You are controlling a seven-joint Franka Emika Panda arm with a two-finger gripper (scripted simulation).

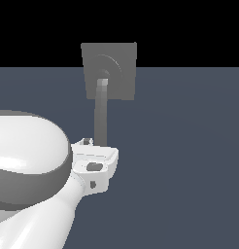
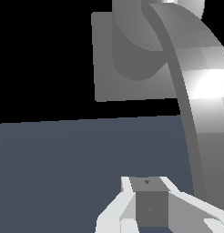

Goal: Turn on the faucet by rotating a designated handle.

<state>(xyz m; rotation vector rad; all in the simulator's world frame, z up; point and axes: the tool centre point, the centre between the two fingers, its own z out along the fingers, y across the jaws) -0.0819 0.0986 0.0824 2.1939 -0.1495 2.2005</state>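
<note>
One slim, curved grey handle [image 1: 101, 114] projects from the faucet [image 1: 122, 73] plate's boss.

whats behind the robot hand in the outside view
The handle runs down from the faucet plate and disappears behind the gripper. Its lower end is covered, so contact cannot be judged.

A plain slate-blue floor [image 1: 189, 146] is seen stretching from near to far, met there by a flat black backdrop [image 1: 189, 29].
</note>
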